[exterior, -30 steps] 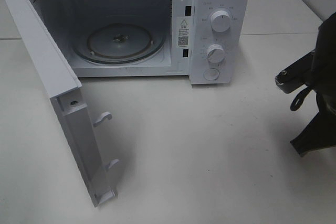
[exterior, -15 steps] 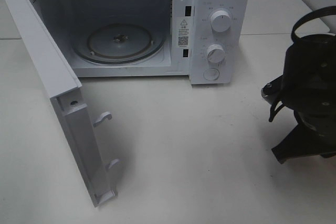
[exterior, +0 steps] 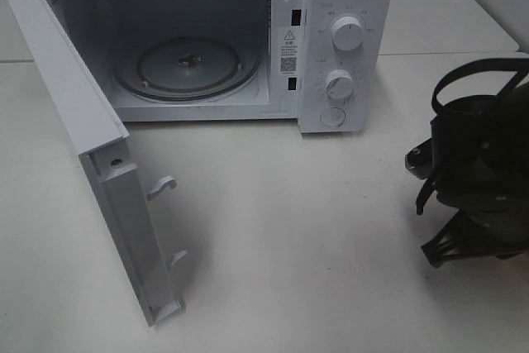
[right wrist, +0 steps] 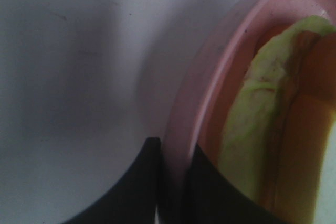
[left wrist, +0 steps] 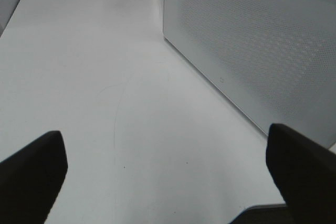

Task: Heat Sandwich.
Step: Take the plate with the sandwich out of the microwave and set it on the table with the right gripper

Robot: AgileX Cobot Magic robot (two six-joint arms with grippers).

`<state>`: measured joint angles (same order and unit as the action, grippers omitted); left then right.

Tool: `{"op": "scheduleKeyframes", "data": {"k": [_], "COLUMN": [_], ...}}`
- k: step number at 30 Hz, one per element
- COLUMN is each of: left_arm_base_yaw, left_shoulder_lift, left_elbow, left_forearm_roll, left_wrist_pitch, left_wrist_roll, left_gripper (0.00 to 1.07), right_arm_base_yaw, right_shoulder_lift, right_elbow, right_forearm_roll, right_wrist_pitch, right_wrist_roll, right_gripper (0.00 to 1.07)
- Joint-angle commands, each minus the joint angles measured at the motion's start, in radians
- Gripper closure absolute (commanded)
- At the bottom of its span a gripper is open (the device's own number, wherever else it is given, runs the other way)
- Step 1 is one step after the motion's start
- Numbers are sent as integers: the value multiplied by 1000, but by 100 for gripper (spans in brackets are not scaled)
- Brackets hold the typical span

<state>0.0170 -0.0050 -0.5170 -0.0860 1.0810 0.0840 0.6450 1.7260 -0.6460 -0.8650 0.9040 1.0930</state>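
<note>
The right wrist view shows my right gripper (right wrist: 176,150) shut on the rim of the pink plate (right wrist: 210,77), one finger outside the rim and one inside. The sandwich (right wrist: 252,129), pale bread with yellowish-green filling, lies on that plate. From the exterior high view only the right arm (exterior: 475,179) shows at the table's right edge, hiding plate and sandwich. The white microwave (exterior: 347,6) stands at the back with its door (exterior: 83,121) swung wide and a bare glass turntable (exterior: 188,68) inside. My left gripper (left wrist: 168,169) is open over the table, near the door's perforated outer face (left wrist: 252,40).
The open door juts toward the table's front left, two latch hooks (exterior: 164,185) on its edge. Two knobs (exterior: 347,35) and a button sit on the microwave's right panel. Bare white tabletop (exterior: 314,229) lies between the microwave and the right arm.
The right arm has come further into the exterior high view, moving left and lower over the table. Microwave and door have not moved.
</note>
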Motion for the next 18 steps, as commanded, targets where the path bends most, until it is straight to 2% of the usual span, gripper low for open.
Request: {"op": "scheduleKeyframes", "data": {"k": [1, 9, 15, 18], "left_arm_base_yaw": [2, 2, 2, 2], "left_shoulder_lift": [-6, -6, -6, -6], "left_elbow": [1, 1, 1, 1], "left_forearm_roll": [-2, -2, -2, -2], "left_wrist_pitch": [-12, -12, -12, -12], "left_wrist_roll": [-3, -3, -3, -3], "left_gripper": [10, 10, 10, 10], "right_arm_base_yaw": [-2, -2, -4, -4], "right_shoulder_lift": [7, 11, 21, 79], "right_elbow": [16, 63, 75, 75], "right_forearm_roll": [-67, -205, -253, -267], "right_wrist_pitch": [7, -37, -51, -51], "right_wrist_roll": [39, 168, 204, 204], "right_gripper": [102, 102, 102, 101]}}
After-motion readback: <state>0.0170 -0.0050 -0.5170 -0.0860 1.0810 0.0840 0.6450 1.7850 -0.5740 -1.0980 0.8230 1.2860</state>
